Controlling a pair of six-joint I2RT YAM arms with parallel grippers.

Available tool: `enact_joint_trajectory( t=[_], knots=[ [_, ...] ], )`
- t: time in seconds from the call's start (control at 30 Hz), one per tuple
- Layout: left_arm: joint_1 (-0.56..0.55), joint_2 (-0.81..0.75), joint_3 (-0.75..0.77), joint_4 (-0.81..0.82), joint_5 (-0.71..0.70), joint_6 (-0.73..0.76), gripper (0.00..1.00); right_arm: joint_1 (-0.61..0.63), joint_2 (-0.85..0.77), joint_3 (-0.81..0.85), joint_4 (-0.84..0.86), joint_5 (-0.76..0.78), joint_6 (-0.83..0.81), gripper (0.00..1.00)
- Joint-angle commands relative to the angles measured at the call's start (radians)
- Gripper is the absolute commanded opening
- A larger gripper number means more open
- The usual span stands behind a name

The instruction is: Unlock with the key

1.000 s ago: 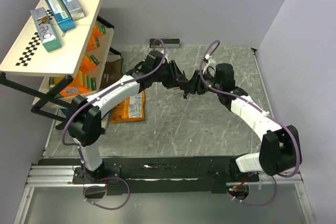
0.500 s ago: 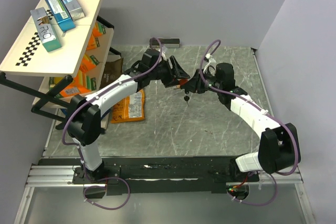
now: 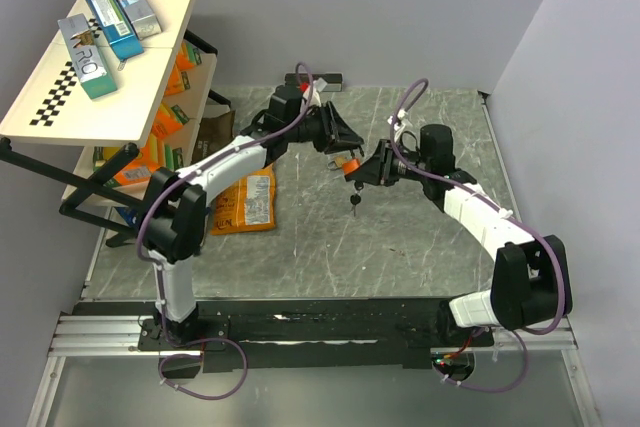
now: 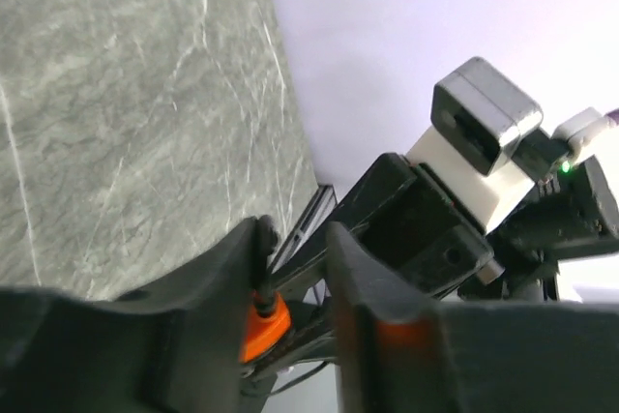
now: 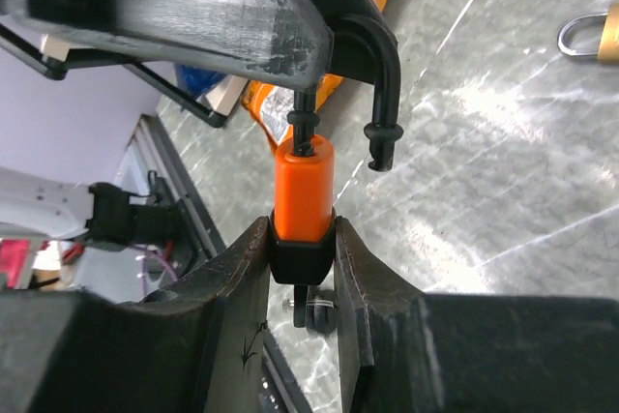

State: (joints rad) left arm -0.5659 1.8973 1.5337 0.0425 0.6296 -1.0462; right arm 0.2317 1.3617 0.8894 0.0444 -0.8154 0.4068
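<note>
Judging by the small orange-red padlock (image 5: pixel 303 188) being pinched in the right gripper (image 5: pixel 302 256) with its black shackle (image 5: pixel 372 79) swung free and between the left gripper's still-open fingers, unlocking looks pretty much done, tiny dark key (image 3: pixel 354 198) dangling underneath.

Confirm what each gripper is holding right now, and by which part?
Right gripper clamps the orange padlock by its lower body, the key hanging below. Left gripper is still closing around its shackle, which looks swung open.
</note>
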Motion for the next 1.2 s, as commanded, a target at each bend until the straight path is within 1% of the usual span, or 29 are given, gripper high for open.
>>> enact_joint_trajectory(
  t=[0.0,0.17,0.27,0.37,0.4,0.57,0.87,1.0,1.1,1.17],
  knots=[
    [0.0,0.046,0.051,0.144,0.139,-0.012,0.33,-0.046,-0.023,-0.027,0.09,-0.136,0.039,0.0],
    [0.0,0.132,0.042,0.255,0.211,-0.005,0.21,-0.098,0.023,-0.056,0.15,-0.182,0.099,0.0],
    [0.0,0.187,0.037,0.304,0.237,0.008,0.17,-0.127,0.079,-0.076,0.19,-0.206,0.151,0.0],
    [-0.006,0.238,0.049,0.281,0.24,0.061,0.14,-0.147,0.129,-0.079,0.206,-0.202,0.167,0.0],
    [-0.009,0.249,0.054,0.264,0.24,0.104,0.14,-0.147,0.152,-0.078,0.19,-0.186,0.164,0.0],
    [-0.019,0.305,0.057,0.225,0.217,0.207,0.13,-0.158,0.243,-0.069,0.173,-0.176,0.175,0.0],
    [-0.023,0.419,0.077,0.168,0.15,0.279,0.12,-0.158,0.418,-0.008,0.068,-0.111,0.161,0.0],
    [-0.025,0.454,0.112,0.099,0.09,0.337,0.12,-0.161,0.49,0.014,0.055,-0.102,0.17,0.0],
    [-0.025,0.482,0.149,0.017,0.05,0.394,0.15,-0.16,0.528,0.04,0.022,-0.084,0.168,0.0],
    [-0.026,0.493,0.169,-0.033,0.019,0.434,0.23,-0.161,0.554,0.063,-0.003,-0.07,0.161,0.0]
  ],
)
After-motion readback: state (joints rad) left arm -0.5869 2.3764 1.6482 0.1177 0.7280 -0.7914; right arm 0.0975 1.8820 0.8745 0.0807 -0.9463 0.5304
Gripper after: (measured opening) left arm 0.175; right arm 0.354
